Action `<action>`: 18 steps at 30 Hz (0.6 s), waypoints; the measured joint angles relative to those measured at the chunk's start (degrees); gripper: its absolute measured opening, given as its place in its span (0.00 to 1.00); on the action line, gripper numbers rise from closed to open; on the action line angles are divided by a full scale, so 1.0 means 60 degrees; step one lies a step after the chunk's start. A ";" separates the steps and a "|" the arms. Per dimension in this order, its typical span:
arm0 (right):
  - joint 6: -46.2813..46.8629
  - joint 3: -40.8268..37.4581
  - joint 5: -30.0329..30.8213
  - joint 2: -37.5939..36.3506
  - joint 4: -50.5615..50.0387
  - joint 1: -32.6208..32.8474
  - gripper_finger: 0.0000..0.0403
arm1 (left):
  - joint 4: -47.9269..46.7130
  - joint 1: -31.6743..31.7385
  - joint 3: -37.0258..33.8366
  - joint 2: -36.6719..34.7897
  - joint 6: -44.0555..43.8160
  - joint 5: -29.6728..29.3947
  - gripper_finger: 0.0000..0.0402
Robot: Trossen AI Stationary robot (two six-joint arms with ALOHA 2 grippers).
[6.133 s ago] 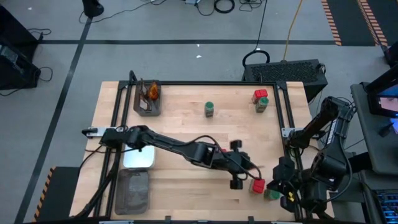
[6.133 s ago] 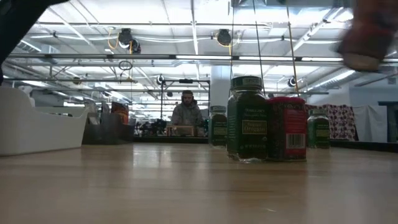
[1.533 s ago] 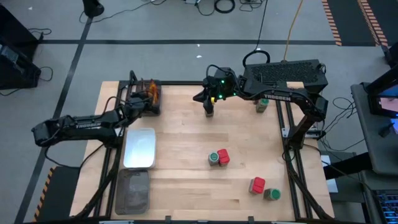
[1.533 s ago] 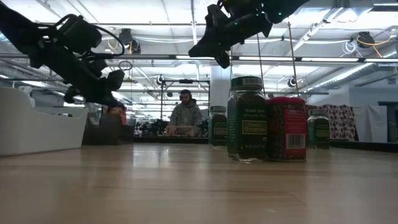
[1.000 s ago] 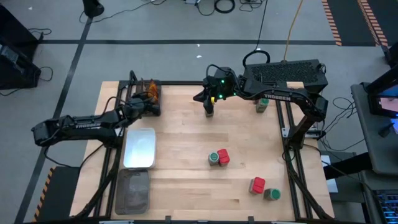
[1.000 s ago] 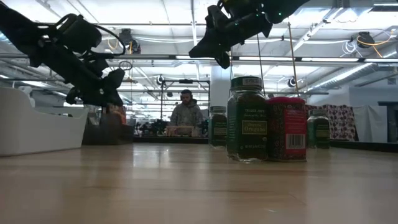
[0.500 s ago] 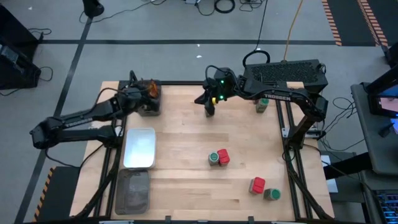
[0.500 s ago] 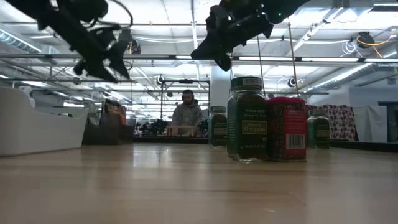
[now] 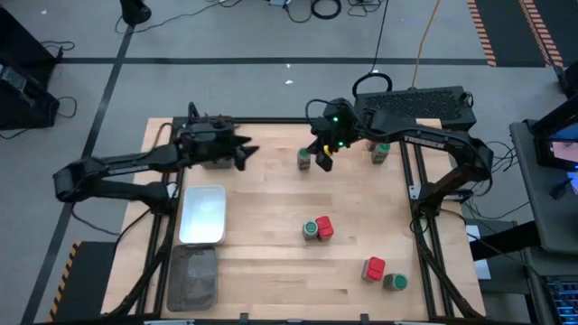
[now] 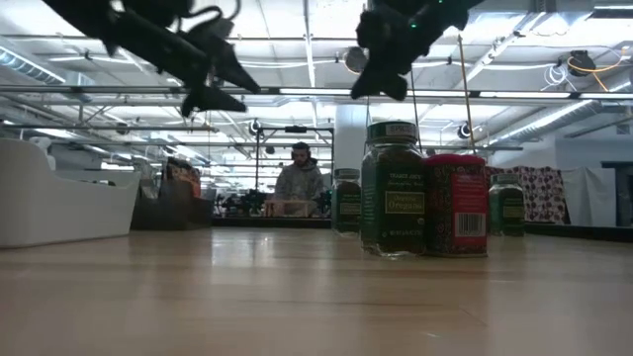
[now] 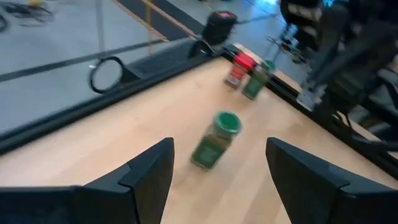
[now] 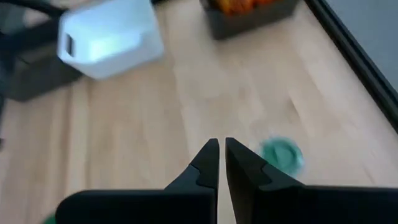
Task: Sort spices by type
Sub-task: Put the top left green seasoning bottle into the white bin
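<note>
One green-lidded jar (image 9: 305, 160) stands alone at the far middle of the table. My right gripper (image 9: 322, 162) hovers shut just to its right, above the table. My left gripper (image 9: 248, 155) hangs open in the air left of that jar, pointing at it, and its wrist view shows the jar (image 11: 216, 140) ahead between the spread fingers. A jar (image 9: 311, 230) and a red packet (image 9: 325, 227) stand side by side mid-table. Another red packet (image 9: 373, 268) and jar (image 9: 395, 282) stand near the front right. A further jar (image 9: 384, 152) stands at the far right. Orange sachets (image 12: 239, 5) lie in a dark tray.
The dark tray (image 12: 249, 17) sits at the far left, largely under my left arm in the high view. A white tray (image 9: 202, 215) and a grey tray (image 9: 192, 275) lie along the left side. A black rail frames the table's far edge (image 9: 271, 120). A person sits in the room behind.
My left gripper has swung from the front of the table to the far left, and now points at the lone jar. My right gripper, still shut, has moved from above that jar a little toward the right edge, so the jar's lid now shows.
</note>
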 joint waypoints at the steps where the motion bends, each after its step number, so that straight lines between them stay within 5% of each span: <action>1: -0.0073 0.0000 0.0097 -0.0086 -0.0286 -0.0017 0.02 | 0.0404 -0.0075 -0.0004 0.0352 0.0007 0.0184 0.64; 6: -0.0252 0.0000 0.0122 -0.0454 -0.1555 -0.0167 0.02 | 0.1678 -0.0455 0.0514 0.2189 0.0610 0.0733 0.64; 18: 0.0075 0.0000 0.0998 -0.1387 -0.2553 -0.0225 0.02 | 0.0819 -0.0863 0.3941 0.5362 0.3281 0.1076 0.64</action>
